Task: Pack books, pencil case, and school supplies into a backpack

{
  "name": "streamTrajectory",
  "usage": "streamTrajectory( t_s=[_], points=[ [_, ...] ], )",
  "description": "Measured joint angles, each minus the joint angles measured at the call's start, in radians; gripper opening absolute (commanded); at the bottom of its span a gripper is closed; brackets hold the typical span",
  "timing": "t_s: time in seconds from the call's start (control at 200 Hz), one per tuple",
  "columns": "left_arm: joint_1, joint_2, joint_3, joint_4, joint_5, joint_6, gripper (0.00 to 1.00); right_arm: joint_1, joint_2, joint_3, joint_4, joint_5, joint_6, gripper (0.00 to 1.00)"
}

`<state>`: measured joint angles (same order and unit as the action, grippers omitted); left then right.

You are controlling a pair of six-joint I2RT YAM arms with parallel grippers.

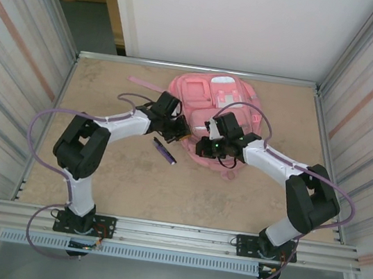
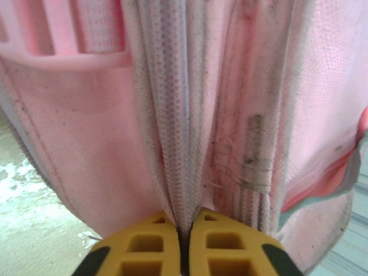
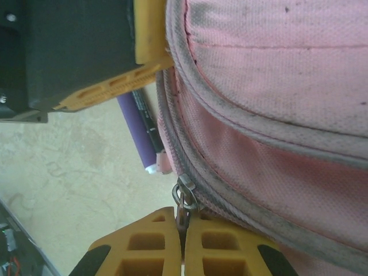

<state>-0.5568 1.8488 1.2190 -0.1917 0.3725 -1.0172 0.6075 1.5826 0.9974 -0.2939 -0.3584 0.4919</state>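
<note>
the backpack [image 1: 215,96] lies at the far middle of the table [image 1: 130,187]. the left gripper [image 2: 184,244] is pinched tight on a fold of zip tape at the bag's near left edge. the right gripper [image 3: 183,233], just to its right, is clamped on the zip pull [image 3: 184,198]. the purple pen [image 1: 165,152] and black pen [image 3: 145,115] lie side by side on the table, just off the bag's near left edge.
</note>
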Motion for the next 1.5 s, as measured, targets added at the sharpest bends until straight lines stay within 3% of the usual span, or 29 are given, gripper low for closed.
streamTrajectory(
  t_s=[0.13,0.276,0.411,0.526,0.636,0.802,0.972,1.243,1.498],
  points=[
    [0.005,0.000,0.002,-0.006,-0.016,0.019,0.00,-0.017,-0.008,-0.001,-0.067,0.048,-0.032,0.00],
    [0.067,0.008,0.029,-0.026,0.048,0.068,0.00,-0.116,-0.072,-0.036,-0.132,0.109,-0.052,0.00],
    [0.122,0.094,0.171,-0.110,0.129,0.163,0.00,-0.226,-0.111,-0.063,-0.144,0.158,-0.057,0.00],
    [0.141,0.196,0.328,-0.186,0.179,0.237,0.00,-0.243,-0.127,-0.068,-0.134,0.172,-0.057,0.00],
    [0.172,0.282,0.441,-0.206,0.195,0.264,0.28,-0.229,-0.134,-0.069,-0.116,0.148,-0.055,0.00],
    [0.253,0.298,0.463,-0.193,0.077,0.297,0.36,-0.177,-0.130,-0.066,-0.128,0.117,-0.028,0.00],
    [0.266,0.157,0.277,-0.148,0.048,0.288,0.40,-0.090,-0.069,-0.019,-0.115,0.084,0.001,0.00],
    [0.077,-0.281,-0.140,-0.077,-0.061,0.164,0.49,0.008,0.054,0.072,-0.043,0.013,0.024,0.00],
    [0.064,-0.264,-0.212,0.020,-0.095,0.043,0.49,0.049,0.082,0.084,0.000,-0.002,0.032,0.00]
  ],
)
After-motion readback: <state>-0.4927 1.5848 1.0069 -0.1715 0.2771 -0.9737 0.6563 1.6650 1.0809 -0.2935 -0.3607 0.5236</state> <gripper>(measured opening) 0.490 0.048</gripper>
